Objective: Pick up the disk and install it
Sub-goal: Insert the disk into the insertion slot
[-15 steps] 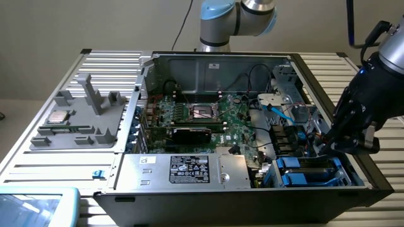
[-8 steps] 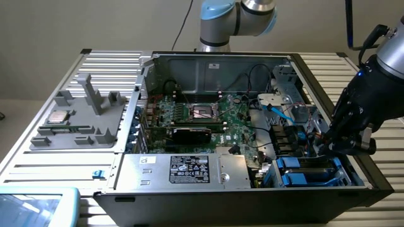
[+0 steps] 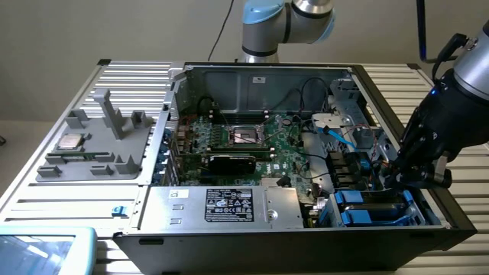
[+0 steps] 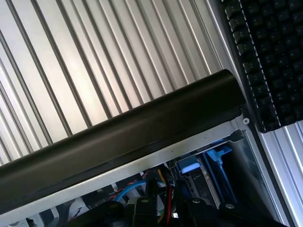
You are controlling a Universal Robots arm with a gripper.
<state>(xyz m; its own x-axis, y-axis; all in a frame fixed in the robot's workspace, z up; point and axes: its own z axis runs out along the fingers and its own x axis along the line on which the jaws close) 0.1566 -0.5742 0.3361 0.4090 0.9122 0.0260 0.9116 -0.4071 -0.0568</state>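
An open computer case (image 3: 176, 103) lies on the ribbed metal table. My gripper (image 3: 410, 176) hangs low over the drive bay in the case's front corner, at the exterior view's right. The disk (image 3: 367, 216) sits in that bay just below and beside the gripper, and its bright blue rails stand out. Whether the gripper touches it is hidden by the gripper's black body. In the wrist view a blue end tab of the disk (image 4: 190, 166) shows inside the case, behind the black case edge (image 4: 123, 137), among red, yellow and blue cables.
A silver box with a black label (image 3: 221, 206) fills the case's front. The motherboard (image 3: 252, 137) lies behind it. A grey fixture tray (image 3: 99, 172) with a small processor chip (image 3: 70, 141) sits at the exterior view's left. A black keyboard (image 4: 270, 56) lies beside the case.
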